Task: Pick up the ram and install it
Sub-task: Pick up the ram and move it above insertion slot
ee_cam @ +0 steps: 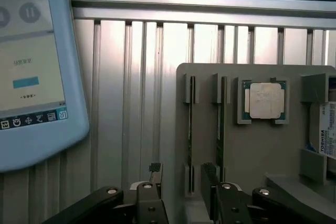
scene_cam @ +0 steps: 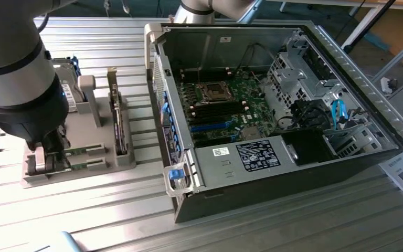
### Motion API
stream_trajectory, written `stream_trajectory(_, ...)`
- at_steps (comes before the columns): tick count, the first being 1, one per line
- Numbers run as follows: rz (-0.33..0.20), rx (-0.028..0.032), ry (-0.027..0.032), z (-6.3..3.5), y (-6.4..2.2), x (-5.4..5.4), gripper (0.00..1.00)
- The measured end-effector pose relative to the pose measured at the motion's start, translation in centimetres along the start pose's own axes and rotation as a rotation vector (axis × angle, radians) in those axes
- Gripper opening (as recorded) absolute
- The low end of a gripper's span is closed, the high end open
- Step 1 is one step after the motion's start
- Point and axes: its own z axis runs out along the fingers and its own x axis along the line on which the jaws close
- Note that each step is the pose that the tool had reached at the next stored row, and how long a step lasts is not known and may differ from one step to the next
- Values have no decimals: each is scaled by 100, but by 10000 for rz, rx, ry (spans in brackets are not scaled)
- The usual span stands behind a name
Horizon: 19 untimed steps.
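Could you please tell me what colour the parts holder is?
The parts holder is grey, clearest in the wrist view.

arm (scene_cam: 9,63): thick grey link enters at the upper corner on the exterior view's left and runs down to a dark wrist (scene_cam: 27,118). another grey link (scene_cam: 209,8) shows at the top edge. gripper (scene_cam: 49,157): hangs below the wrist, pointing straight down, fingers (scene_cam: 37,160) low and upright. wrist view: gripper (ee_cam: 182,174) with jaws standing wide apart, two dark fingertips (ee_cam: 155,169) level with each other, black finger links angled outward behind them.
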Motion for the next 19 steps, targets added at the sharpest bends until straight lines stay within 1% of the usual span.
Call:
stream_trajectory(4, -2, -4, 3, 68, -1, 2, 42)
stream_trajectory(18, -3, -8, 2, 352, -5, 10, 42)
stream_trajectory(19, -3, -10, 3, 411, -6, 12, 42)
